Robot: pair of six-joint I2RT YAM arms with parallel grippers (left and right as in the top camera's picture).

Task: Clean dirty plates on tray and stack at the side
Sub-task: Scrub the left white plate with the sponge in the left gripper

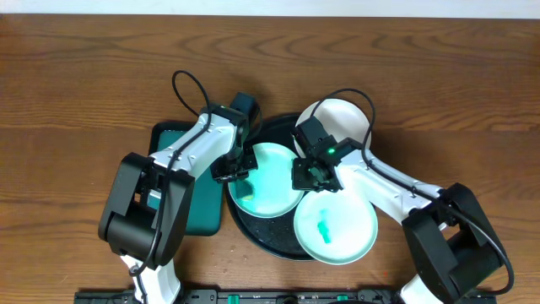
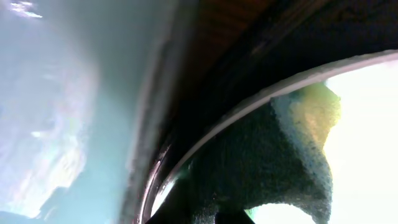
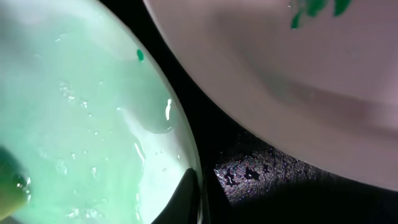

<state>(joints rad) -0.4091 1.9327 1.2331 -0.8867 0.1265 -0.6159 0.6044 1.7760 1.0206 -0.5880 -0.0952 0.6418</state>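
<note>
A black round tray (image 1: 278, 127) holds three plates. The pale green wet plate (image 1: 270, 181) lies in the middle. My left gripper (image 1: 237, 165) is shut on a green and yellow sponge (image 2: 292, 149) pressed on that plate's left edge (image 2: 373, 112). My right gripper (image 1: 310, 175) is shut on the plate's right rim; in the right wrist view one finger (image 3: 189, 193) lies over the rim of the wet plate (image 3: 81, 112). A white plate (image 1: 342, 122) sits at the back right. A plate with a green smear (image 1: 337, 232) sits at the front right.
A teal mat (image 1: 202, 207) lies left of the tray under my left arm, also in the left wrist view (image 2: 56, 124). The tray's wet black floor (image 3: 261, 174) shows between the plates. Bare wooden table (image 1: 84, 76) surrounds everything.
</note>
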